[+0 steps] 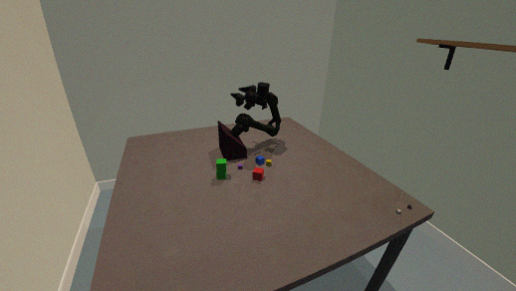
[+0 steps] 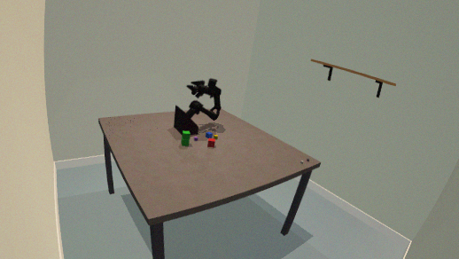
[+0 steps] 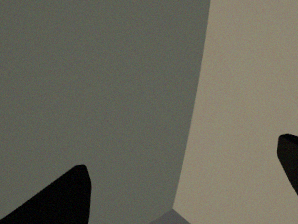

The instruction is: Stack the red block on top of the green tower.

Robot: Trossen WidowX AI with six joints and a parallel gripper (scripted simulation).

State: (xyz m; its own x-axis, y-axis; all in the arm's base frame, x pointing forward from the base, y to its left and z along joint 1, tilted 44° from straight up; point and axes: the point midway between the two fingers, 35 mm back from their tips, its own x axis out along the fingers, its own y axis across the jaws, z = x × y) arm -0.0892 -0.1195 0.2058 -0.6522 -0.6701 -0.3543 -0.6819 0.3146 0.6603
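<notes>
The green tower (image 1: pixel 221 169) (image 2: pixel 186 138) stands upright on the table, made of stacked green blocks. The red block (image 1: pixel 258 174) (image 2: pixel 211 143) lies on the table to the right of the tower in the top and exterior views, apart from it. My gripper (image 1: pixel 236 93) (image 2: pixel 190 85) (image 3: pixel 187 161) is open and empty, held high above the table near the arm's base. It is well above the tower and the red block and touches neither. The wrist view shows only walls and a bit of floor between the two wide-apart fingers.
A blue block (image 1: pixel 260 159) (image 2: pixel 209 135), a small yellow block (image 1: pixel 269 162) (image 2: pixel 215 137) and a small purple block (image 1: pixel 240 166) (image 2: pixel 196 139) lie behind the red block and tower. Two tiny pieces lie near the table's right corner. A shelf (image 1: pixel 468 45) (image 2: pixel 354 72) is on the wall.
</notes>
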